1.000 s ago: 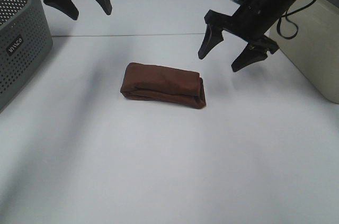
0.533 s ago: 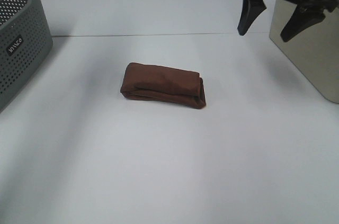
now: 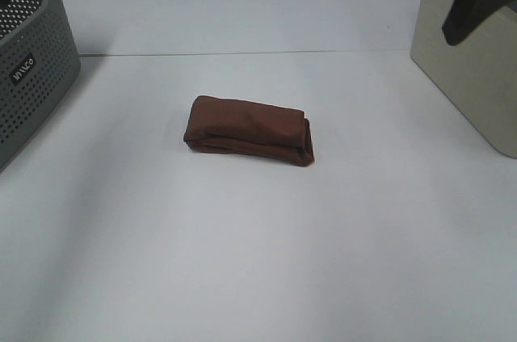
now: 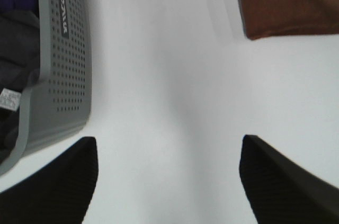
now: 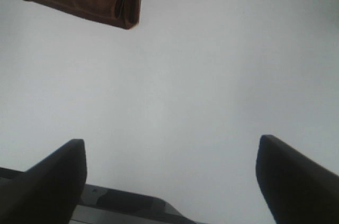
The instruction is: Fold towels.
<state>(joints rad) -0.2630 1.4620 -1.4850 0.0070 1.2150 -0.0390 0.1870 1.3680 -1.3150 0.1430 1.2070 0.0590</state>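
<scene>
The dark reddish-brown terry cloth towel [image 3: 248, 130] lies folded into a compact oblong bundle near the middle of the plain white table [image 3: 258, 261], well apart from the grey perforated plastic basket [image 3: 32, 59] at the table's left side and the beige rectangular bin [image 3: 468, 83] at its right. The left gripper [image 4: 167, 179] hangs above bare table between the basket and the towel, its two black fingers spread wide with nothing between them. The right gripper [image 5: 169, 181] likewise has its fingers wide apart and empty, clear of the towel.
</scene>
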